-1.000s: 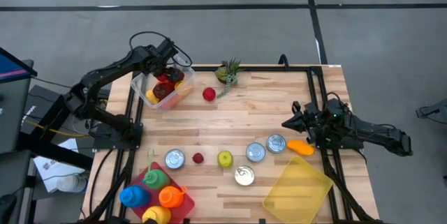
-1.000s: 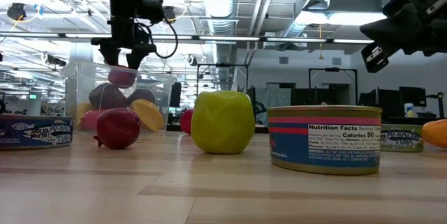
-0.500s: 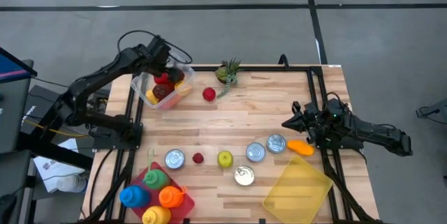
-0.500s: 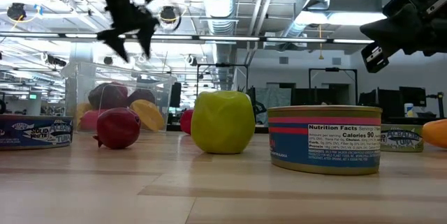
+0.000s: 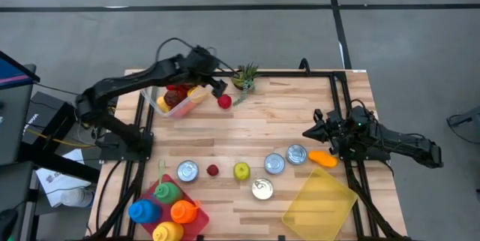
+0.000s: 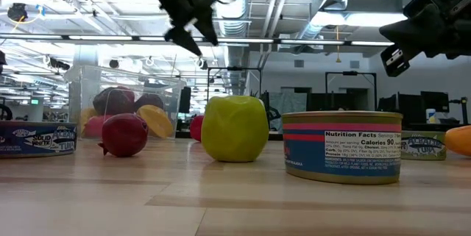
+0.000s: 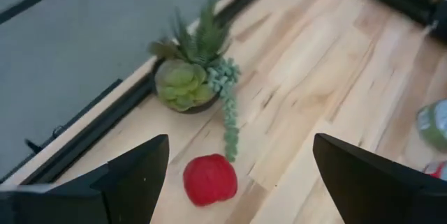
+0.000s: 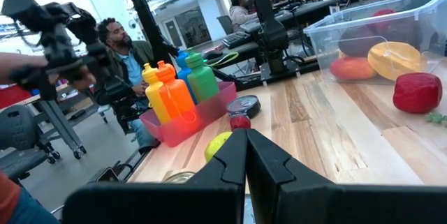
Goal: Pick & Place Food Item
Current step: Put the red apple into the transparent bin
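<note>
One food piece has just gone into the clear plastic bin (image 5: 174,97) at the table's far left corner — the left gripper (image 5: 217,85), now empty and spread wide, has swung toward the red round fruit (image 5: 224,101) beside it — probably the next pick. The right gripper (image 5: 310,132) waits closed near the right edge.

From overhead I get even, bright light on the table (image 5: 300,128), with only soft, short shadows. At table height the ceiling lights (image 6: 346,17) glare white and the near tabletop is soft. My left wrist picture is blurred throughout, the red fruit (image 7: 209,179) fuzzy. The right wrist picture is sharper, with washed-out windows behind.
</note>
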`<state>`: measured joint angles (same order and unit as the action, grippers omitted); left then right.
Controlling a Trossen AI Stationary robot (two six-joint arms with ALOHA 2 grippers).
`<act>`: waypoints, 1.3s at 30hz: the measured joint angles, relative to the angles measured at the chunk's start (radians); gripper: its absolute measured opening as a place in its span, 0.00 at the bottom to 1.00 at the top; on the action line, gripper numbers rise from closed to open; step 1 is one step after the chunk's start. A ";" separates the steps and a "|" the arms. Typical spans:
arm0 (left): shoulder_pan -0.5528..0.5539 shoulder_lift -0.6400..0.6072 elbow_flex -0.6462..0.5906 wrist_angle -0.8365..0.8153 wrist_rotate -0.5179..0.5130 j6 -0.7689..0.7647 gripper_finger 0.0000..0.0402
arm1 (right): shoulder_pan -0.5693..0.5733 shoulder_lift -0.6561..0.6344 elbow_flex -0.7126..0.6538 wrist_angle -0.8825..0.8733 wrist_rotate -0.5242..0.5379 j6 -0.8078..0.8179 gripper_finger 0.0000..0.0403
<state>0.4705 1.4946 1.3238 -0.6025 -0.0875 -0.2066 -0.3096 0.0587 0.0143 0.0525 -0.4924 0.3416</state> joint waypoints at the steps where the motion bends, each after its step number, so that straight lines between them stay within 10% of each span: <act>1: -0.007 0.030 0.015 -0.001 0.000 0.017 0.86 | 0.000 0.000 0.000 0.000 0.000 0.002 0.00; 19: -0.031 0.420 0.134 -0.165 -0.069 0.292 0.86 | 0.000 0.000 0.000 0.000 0.000 0.018 0.00; 39: -0.035 0.515 0.133 -0.177 -0.114 0.331 0.82 | 0.000 0.000 0.000 0.000 0.000 0.018 0.00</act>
<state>0.4358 2.0092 1.4570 -0.7799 -0.2016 0.1244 -0.3098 0.0589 0.0139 0.0525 -0.4919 0.3595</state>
